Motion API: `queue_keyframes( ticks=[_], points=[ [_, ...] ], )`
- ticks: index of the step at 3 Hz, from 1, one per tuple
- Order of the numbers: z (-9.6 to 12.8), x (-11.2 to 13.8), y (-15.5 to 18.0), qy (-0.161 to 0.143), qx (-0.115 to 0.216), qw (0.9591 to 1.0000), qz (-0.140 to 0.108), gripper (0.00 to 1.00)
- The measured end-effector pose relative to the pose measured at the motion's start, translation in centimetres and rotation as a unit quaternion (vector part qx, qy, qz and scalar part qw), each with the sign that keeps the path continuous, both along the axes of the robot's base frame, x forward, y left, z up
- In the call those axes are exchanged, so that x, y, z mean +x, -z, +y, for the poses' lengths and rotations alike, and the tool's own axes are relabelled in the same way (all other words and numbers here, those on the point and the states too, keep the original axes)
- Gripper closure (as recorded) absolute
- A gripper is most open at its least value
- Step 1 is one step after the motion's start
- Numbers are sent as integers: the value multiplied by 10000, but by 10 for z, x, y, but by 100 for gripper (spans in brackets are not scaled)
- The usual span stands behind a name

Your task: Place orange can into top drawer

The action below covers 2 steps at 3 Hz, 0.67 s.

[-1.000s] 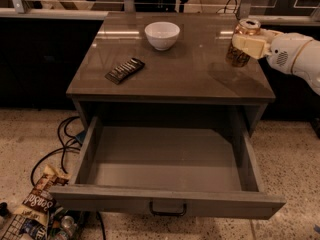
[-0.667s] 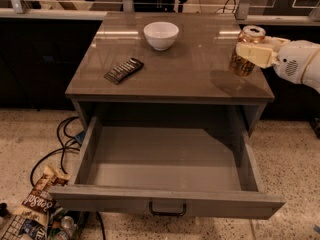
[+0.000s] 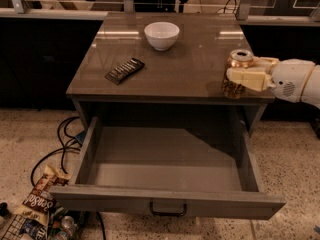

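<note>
Fingers (image 3: 247,79) of the gripper (image 3: 240,70), at the right of the frame, grip the orange can (image 3: 241,59) at the front right edge of the table top (image 3: 200,44). Below it the top drawer (image 3: 165,201) stands pulled open; a white bowl (image 3: 161,35) and a dark packet (image 3: 125,70) lie well apart, upper left.
</note>
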State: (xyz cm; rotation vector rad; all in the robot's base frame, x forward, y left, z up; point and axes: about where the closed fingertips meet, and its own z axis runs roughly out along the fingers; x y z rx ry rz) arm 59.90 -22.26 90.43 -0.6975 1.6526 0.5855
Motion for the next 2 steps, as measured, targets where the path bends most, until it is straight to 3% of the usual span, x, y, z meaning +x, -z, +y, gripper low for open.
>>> queue_keyframes(
  ticks=[1,2],
  points=[
    [18,-18,31,-472,31,9988,103,100],
    [22,-21,34,-561,59,9983,109,100]
  ],
)
